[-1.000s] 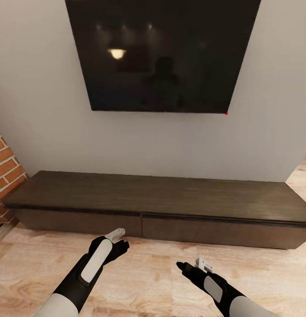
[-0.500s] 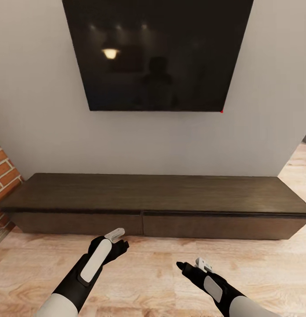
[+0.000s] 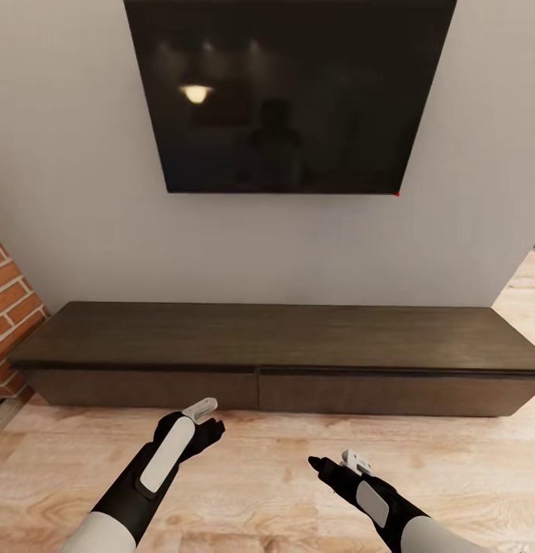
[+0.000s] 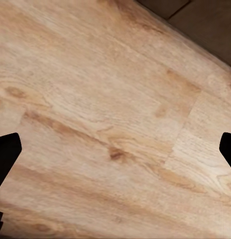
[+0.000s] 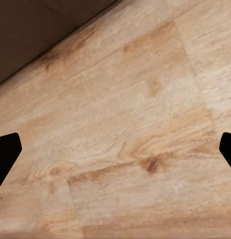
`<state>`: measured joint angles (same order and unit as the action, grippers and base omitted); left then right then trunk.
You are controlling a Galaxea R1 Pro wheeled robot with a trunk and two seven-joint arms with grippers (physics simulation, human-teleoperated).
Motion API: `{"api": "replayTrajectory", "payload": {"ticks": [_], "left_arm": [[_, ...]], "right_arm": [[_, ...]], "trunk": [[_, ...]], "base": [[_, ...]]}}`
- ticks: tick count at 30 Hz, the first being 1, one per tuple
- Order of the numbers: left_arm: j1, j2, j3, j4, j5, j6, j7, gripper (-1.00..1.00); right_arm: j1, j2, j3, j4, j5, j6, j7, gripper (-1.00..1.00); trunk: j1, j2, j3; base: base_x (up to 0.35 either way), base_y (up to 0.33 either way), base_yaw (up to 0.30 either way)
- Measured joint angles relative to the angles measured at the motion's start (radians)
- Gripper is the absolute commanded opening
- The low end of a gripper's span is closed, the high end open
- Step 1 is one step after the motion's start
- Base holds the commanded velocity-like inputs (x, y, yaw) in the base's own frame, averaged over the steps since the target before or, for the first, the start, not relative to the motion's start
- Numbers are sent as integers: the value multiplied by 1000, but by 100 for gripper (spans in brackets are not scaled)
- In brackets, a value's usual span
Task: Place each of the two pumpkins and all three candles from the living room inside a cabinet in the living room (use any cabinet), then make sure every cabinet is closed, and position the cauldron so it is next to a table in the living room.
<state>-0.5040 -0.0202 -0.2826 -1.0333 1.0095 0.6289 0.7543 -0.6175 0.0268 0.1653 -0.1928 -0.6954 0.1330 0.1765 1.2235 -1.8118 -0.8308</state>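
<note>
Left gripper and right gripper, both spread wide and empty (fingertips at the frame edges in the wrist views), hang over the wooden floor just short of the cabinet. Cabinet: both drawer fronts flush, against the wall. Above the cabinet, a dark television; beside its left end, a brick wall.
</note>
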Motion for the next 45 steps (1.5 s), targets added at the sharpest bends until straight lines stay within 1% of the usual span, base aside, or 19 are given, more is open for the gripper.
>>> {"api": "replayTrajectory", "payload": {"ticks": [5, 12, 31, 33, 35, 38, 40, 45], "left_arm": [[0, 0, 1, 0, 0, 0, 0, 100], [0, 0, -9, -1, -3, 0, 0, 100], [0, -1, -12, -4, 0, 0, -1, 100], [0, -2, -11, -4, 0, 7, -1, 100], [0, -2, -10, -6, -1, 34, -2, 100], [2, 0, -6, -48, -2, 77, -2, 100], [4, 2, -4, -65, -1, 87, -2, 100], [7, 5, -2, -80, -1, 96, -4, 100]], "right_arm": [[0, 0, 0, 0, 0, 1, 0, 100], [0, 0, 0, 1, -1, 0, 0, 100], [0, 0, 1, 3, 4, -13, -7, 100], [0, 1, 1, 3, 8, -15, -8, 100], [1, 1, 2, 2, 11, -22, -8, 100], [1, 1, 2, 2, 12, -27, -7, 100], [1, 1, 2, 2, 12, -27, -6, 100], [1, 1, 2, 2, 13, -29, -5, 100]], "trunk": [[0, 0, 0], [0, 0, 0], [0, 0, 0], [0, 0, 0], [0, 0, 0], [0, 0, 0], [0, 0, 0], [19, -35, -16]], "base": [[-31, 151, 0], [45, 53, 0], [6, 4, 0], [0, 0, 0], [0, 0, 0], [0, 0, 0], [0, 0, 0], [0, 0, 0]]}}
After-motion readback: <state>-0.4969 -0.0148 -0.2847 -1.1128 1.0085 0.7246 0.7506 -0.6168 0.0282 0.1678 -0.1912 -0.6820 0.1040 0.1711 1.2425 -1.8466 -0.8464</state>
